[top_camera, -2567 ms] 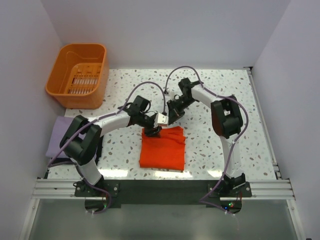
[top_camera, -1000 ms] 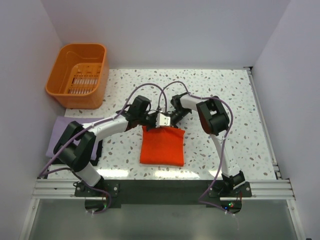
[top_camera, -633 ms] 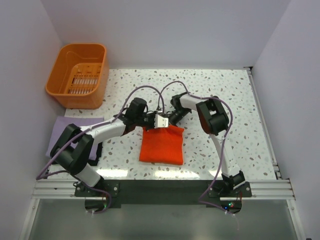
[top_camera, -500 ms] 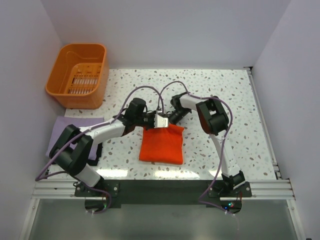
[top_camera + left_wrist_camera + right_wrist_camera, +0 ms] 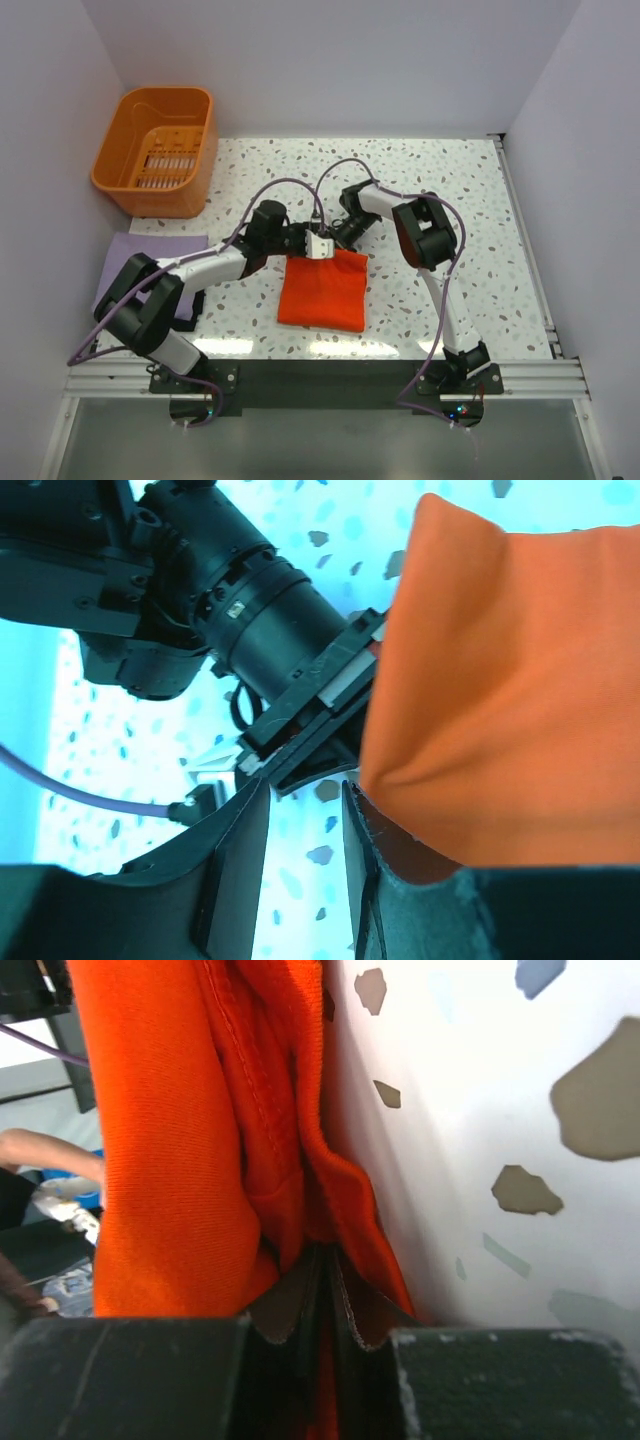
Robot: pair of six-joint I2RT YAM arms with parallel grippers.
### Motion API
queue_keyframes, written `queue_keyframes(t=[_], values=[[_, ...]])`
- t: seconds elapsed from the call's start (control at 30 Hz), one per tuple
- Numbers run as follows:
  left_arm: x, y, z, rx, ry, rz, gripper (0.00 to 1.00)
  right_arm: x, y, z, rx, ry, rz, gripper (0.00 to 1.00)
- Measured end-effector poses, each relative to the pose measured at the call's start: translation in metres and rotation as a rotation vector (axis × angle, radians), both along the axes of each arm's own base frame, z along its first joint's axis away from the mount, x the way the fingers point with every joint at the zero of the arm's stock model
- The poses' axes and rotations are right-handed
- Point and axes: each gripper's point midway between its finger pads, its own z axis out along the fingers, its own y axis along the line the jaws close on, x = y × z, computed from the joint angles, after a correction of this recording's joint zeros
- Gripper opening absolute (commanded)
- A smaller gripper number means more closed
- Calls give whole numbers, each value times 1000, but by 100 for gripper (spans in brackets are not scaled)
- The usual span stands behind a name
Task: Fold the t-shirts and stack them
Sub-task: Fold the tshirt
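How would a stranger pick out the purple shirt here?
Start at the orange plastic basket at the table's far left corner. Nearer than it, along the left edge, lies the lavender t-shirt, partly under the left arm. It is the only pale cloth; the orange-red t-shirt lies mid-table.

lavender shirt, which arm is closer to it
Left. The left arm has its elbow right beside the lavender shirt; the right arm is well off to its right, past the red shirt.
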Motion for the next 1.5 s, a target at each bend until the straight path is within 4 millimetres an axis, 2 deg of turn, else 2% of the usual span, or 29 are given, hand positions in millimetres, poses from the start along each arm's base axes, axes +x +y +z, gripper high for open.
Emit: queue_keyframes(t=[0.23, 0.33, 0.4, 0.53, 0.63, 0.67, 0.73, 0.77, 0.9, 1.03, 1.07, 1.13, 1.33, 1.4, 1.5], values=[[3, 6, 38, -54, -60, 34, 41, 12, -6, 2, -49, -82, 41, 13], [-4, 14, 55, -78, -45, 42, 40, 24, -10, 6, -76, -160, 75, 13], [-9, 18, 59, -76, -5, 42, 40, 35, -12, 9, -91, -223, 96, 14], [-18, 32, 52, -59, 126, 56, 47, 57, -14, 21, -114, -347, 132, 15], [-26, 45, 43, -48, 238, 73, 51, 77, -16, 31, -128, -446, 147, 21], [-28, 50, 41, -47, 287, 82, 57, 85, -18, 34, -137, -486, 153, 27], [-27, 56, 39, -46, 361, 93, 59, 99, -21, 41, -149, -547, 156, 32], [-24, 58, 39, -47, 399, 99, 60, 106, -24, 44, -154, -577, 155, 39], [-8, 61, 33, -44, 517, 120, 60, 121, -47, 58, -174, -635, 130, 44], [6, 60, 15, -18, 638, 144, 59, 107, -79, 71, -195, -605, 98, 46], [9, 59, 10, -10, 661, 148, 59, 100, -86, 72, -200, -587, 92, 50], [11, 58, -1, 9, 715, 153, 59, 84, -93, 73, -199, -545, 87, 52], [3, 62, -31, 65, 845, 173, 61, 38, -97, 56, -217, -391, 114, 52], [0, 64, -39, 84, 872, 183, 61, 30, -98, 52, -226, -359, 120, 50], [-2, 66, -48, 109, 911, 194, 60, 29, -96, 52, -219, -354, 118, 47]])
